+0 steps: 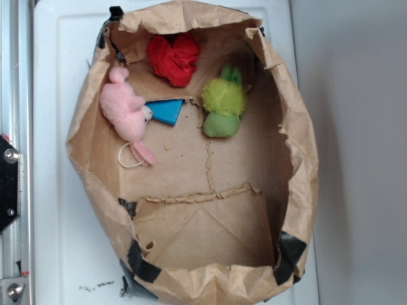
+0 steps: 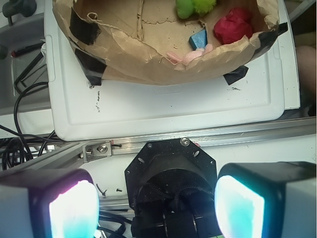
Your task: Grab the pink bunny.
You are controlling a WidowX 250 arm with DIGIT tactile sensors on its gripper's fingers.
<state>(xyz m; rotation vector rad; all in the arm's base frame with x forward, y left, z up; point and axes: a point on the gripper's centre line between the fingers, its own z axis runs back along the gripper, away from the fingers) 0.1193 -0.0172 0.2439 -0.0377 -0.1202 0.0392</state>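
A crumpled brown paper bag (image 1: 299, 159) sits on a white plastic tray (image 2: 163, 106). The fuzzy pale pink plush bunny (image 1: 126, 109) lies inside, well apart from the empty, spread gripper (image 2: 156, 201).

In the wrist view the paper bag's near wall (image 2: 163, 62) hides most of the pink bunny (image 2: 190, 57); only an ear and a strip of fur show above the rim. The green plush toy (image 2: 195, 6) is cut off by the top edge, and the blue piece (image 2: 198, 39) is partly behind the bunny. The pincer (image 2: 156, 206) shows only two glowing pads (image 2: 74, 210), cropped by the bottom edge. In the exterior view the pincer is out of sight, and the bunny covers one end of the blue piece (image 1: 166, 110).
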